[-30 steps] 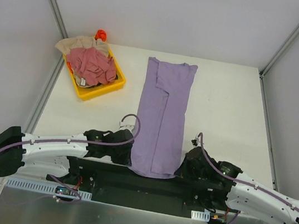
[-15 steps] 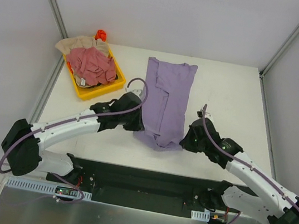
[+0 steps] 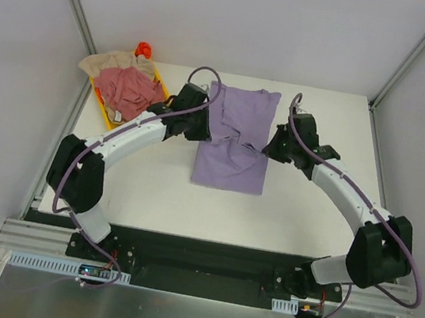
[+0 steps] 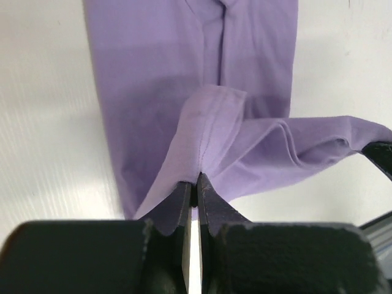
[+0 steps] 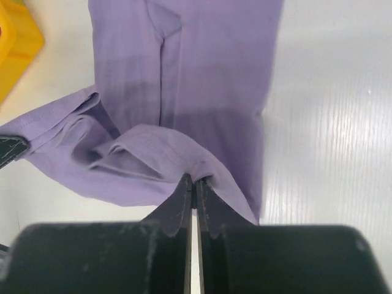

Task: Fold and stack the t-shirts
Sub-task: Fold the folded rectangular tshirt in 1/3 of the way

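Both arms have carried the near hem of the lavender t-shirt [image 3: 230, 166] toward its far collar. The left gripper [image 3: 202, 129] and right gripper [image 3: 267, 149] are each clamped on a hem corner. The half-fold is under way mid-table [image 3: 308, 213]. Next: position the hem short of the collar, lower it, and release.

The left fingers [image 3: 204, 131] and right fingers [image 3: 267, 149] pinch the half-folded lavender t-shirt [image 3: 230, 170].

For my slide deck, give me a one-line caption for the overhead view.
Left gripper and right gripper hold the lavender t-shirt half-folded by its hem; pink shirt and beige shirt fill the yellow tray.
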